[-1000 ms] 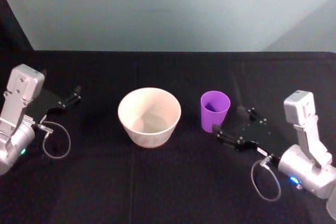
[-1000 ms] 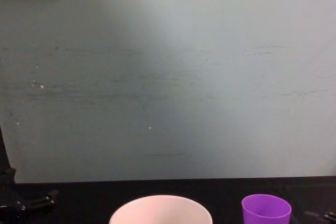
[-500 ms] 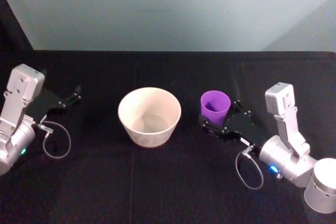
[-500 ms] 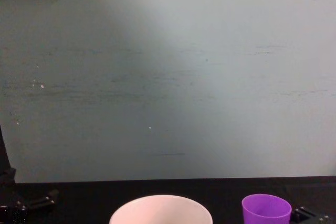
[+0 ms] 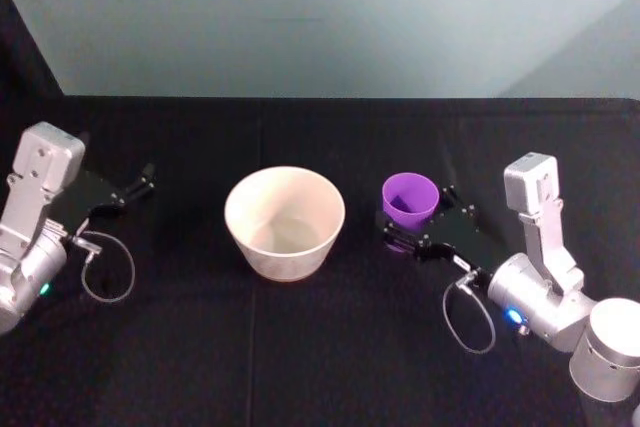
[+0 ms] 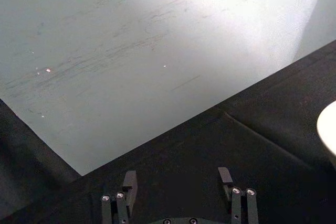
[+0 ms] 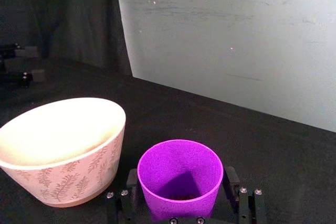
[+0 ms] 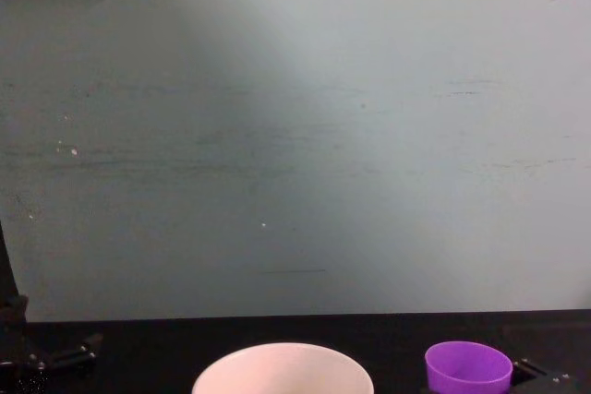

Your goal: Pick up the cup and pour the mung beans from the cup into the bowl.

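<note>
Black cloth-covered table (image 5: 330, 347): fills lower 2/3 of head view, pale green wall (image 5: 300, 17) behind.
Bowl (image 5: 285, 222): white, wide, upright, centre of frame; faint leaf print on outer wall in right wrist view; inside looks bare.
Right gripper (image 5: 420, 217): right of centre, low on table, fingers (image 7: 231, 179) spread either side of the cup; pad contact w/ cup wall cannot be told.
Left gripper (image 5: 140, 183): far left edge, well apart from bowl, fingers (image 6: 128, 179) spread, holding nothing.
Cup (image 5: 410, 209): purple, upright, just right of bowl, not touching it. A few dark specks at bottom (image 7: 178, 196), too small to identify.
</note>
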Tool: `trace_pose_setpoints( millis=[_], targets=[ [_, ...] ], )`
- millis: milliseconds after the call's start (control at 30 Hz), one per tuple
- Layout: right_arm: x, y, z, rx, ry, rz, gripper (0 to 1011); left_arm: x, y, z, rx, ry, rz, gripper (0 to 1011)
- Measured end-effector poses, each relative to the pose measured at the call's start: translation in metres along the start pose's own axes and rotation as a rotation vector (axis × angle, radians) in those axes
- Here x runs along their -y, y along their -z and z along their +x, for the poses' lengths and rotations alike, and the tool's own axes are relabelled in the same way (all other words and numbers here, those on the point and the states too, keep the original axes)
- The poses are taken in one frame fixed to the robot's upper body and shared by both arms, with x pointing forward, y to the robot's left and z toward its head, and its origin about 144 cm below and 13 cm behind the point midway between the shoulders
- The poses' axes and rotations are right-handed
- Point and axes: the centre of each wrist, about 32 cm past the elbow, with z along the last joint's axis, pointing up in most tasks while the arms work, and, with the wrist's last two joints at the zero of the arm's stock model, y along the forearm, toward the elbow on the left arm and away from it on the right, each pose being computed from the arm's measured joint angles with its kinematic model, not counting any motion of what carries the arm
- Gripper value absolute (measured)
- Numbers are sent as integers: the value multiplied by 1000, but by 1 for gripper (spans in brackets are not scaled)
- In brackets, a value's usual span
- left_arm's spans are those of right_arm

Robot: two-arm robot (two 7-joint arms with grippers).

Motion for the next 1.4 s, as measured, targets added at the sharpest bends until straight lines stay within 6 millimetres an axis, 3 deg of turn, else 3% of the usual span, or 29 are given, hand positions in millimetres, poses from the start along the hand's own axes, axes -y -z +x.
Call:
trace_pose_setpoints(
  millis=[167, 400, 633, 933, 1233, 1400],
  targets=[
    [-1, 1, 0, -9, -4, 1, 964, 0, 0, 0, 0, 0, 0, 1000],
    [-2, 3, 0, -16, -8, 4, 772, 0, 0, 0, 0, 0, 0, 1000],
    [-2, -2, -1, -9, -8, 15, 734, 0, 0, 0, 0, 0, 0, 1000],
    [2, -24, -2, 22, -18, 36, 723, 0, 0, 0, 0, 0, 0, 1000],
    [8, -67, 0, 20, -48, 102, 723, 0, 0, 0, 0, 0, 0, 1000],
    [9, -74, 0, 3, -58, 95, 723, 0, 0, 0, 0, 0, 0, 1000]
  ],
)
